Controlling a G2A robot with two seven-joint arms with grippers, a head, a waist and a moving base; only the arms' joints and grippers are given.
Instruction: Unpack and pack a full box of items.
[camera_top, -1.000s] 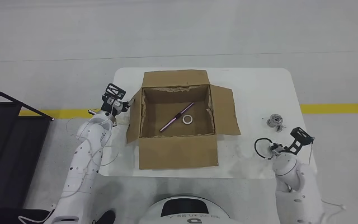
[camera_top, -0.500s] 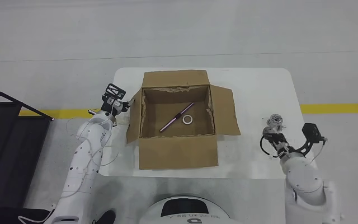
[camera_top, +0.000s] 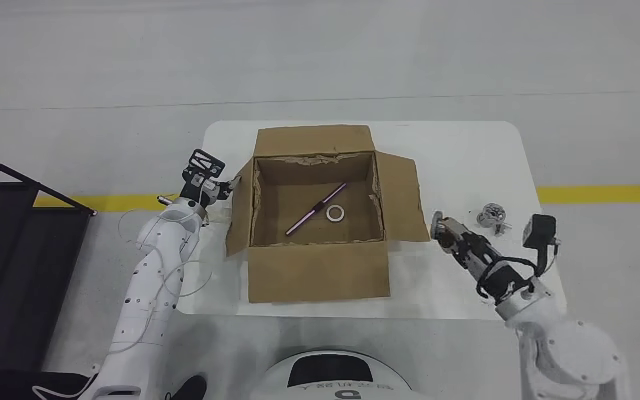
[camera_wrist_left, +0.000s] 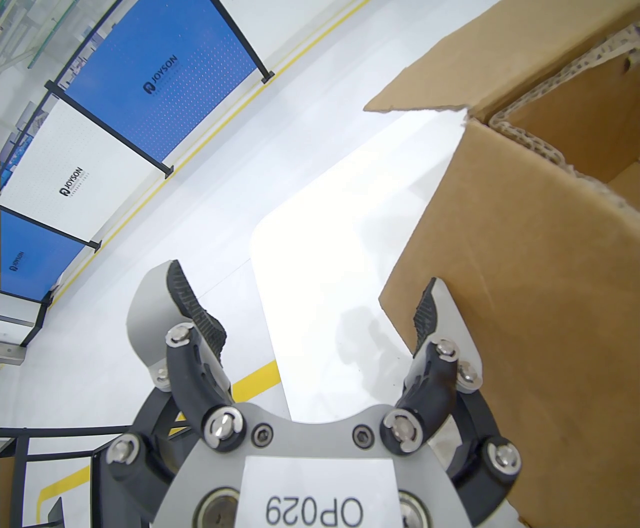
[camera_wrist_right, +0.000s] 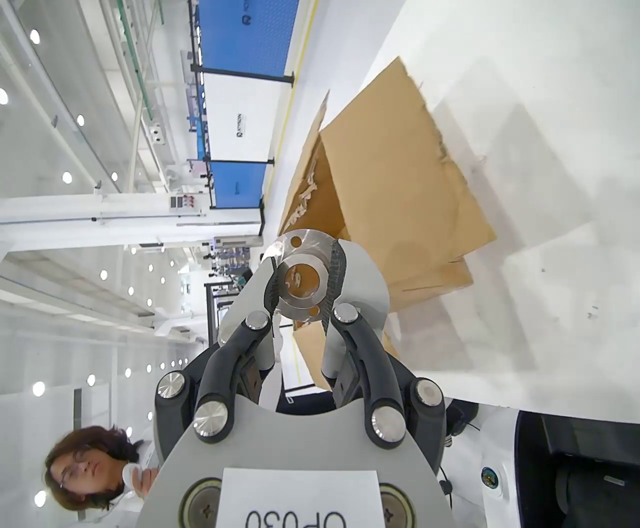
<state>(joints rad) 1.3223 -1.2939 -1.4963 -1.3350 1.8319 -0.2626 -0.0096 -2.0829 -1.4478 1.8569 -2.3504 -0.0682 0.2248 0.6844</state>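
An open cardboard box stands in the middle of the white table. Inside lie a thin purple rod and a small pale ring. My right gripper is just off the box's right flap, shut on a shiny metal flange with a round centre hole. Another small metal part lies on the table to its right. My left gripper hangs open at the box's outer left wall, holding nothing.
The table's edge runs close behind the left gripper, with the floor and a yellow line beyond. A black frame stands left of the table. The far strip of table behind the box is bare.
My right arm has swung left from the table's right edge toward the box flap, carrying the flange. The left arm has not moved.
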